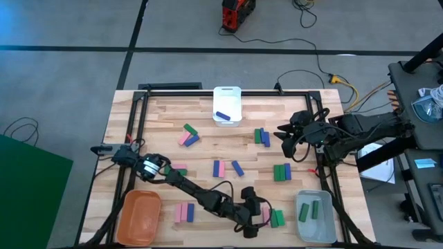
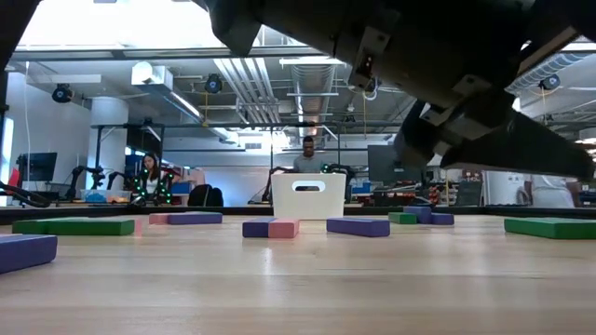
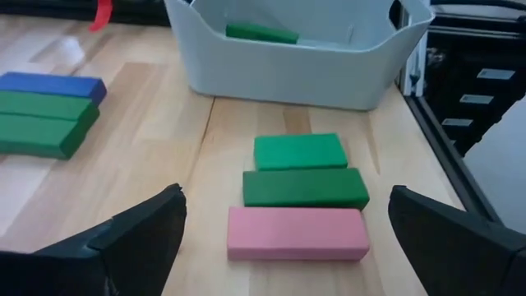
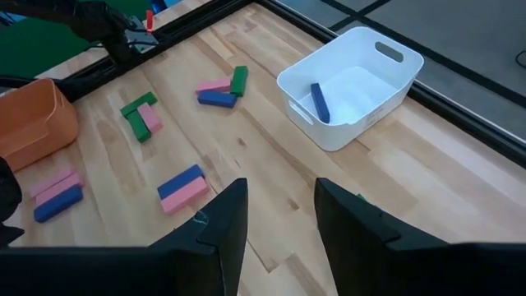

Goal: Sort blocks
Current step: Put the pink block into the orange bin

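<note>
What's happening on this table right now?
Two arms are sorting coloured blocks into bins. The left gripper hangs open at the near edge, over a pink block and two green ones beside the grey bin, which already holds green blocks. The right gripper waits open over the table's right side, holding nothing. The white bin holds one blue block; the orange bin looks empty. Most blocks still lie loose on the table.

Left gripper (image 1: 255, 220) over pink block (image 1: 265, 216) near grey bin (image 1: 315, 216).
</note>
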